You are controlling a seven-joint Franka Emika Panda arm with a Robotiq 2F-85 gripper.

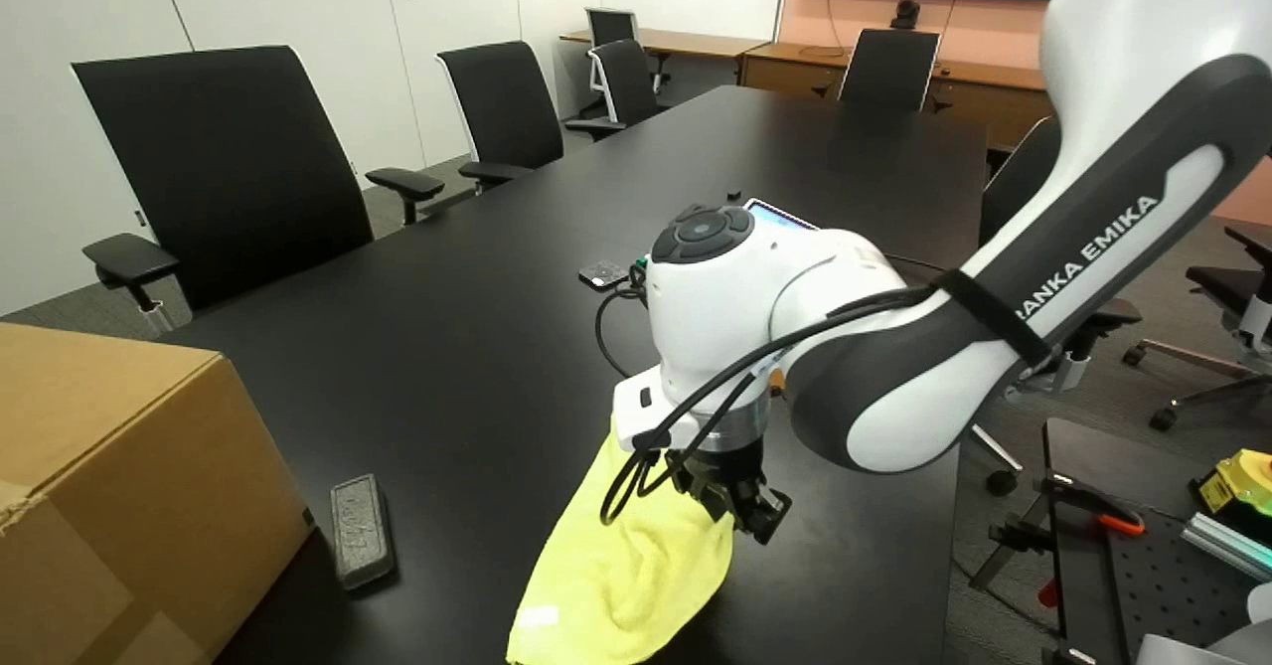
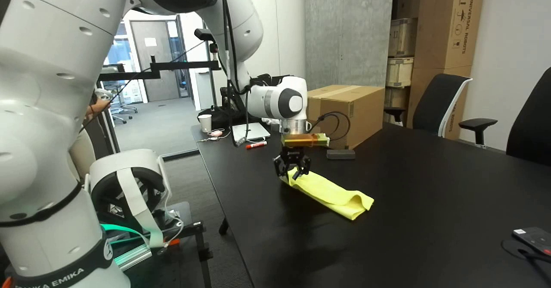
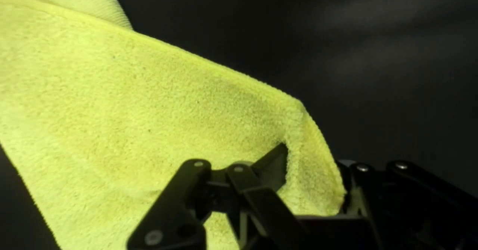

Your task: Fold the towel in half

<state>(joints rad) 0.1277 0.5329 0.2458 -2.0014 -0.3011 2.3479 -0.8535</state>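
Cardboard box (image 1: pixel 169 506), one, stands far left of the towel (image 1: pixel 616 585) in an exterior view. Next comes one grey block (image 1: pixel 361 531), also left of the towel and well apart from it, with open room on the black table (image 1: pixel 467 446) running up to the towel's left edge. Beyond the towel sits one small dark device (image 1: pixel 603 274). The towel itself, a single cloth, lies on the table, one layer partly over another. One gripper (image 2: pixel 290 174) touches it at its right border: in the wrist view one fingertip (image 3: pixel 274 167) meets the cloth and the other is mostly hidden, but the gripper has hold of the towel. Right of the towel is another open strip, then the table's long edge; past that stands one side tray (image 1: pixel 1133 456) with one yellow tool (image 1: pixel 1237 486) and one orange-handled tool (image 1: pixel 1121 523).
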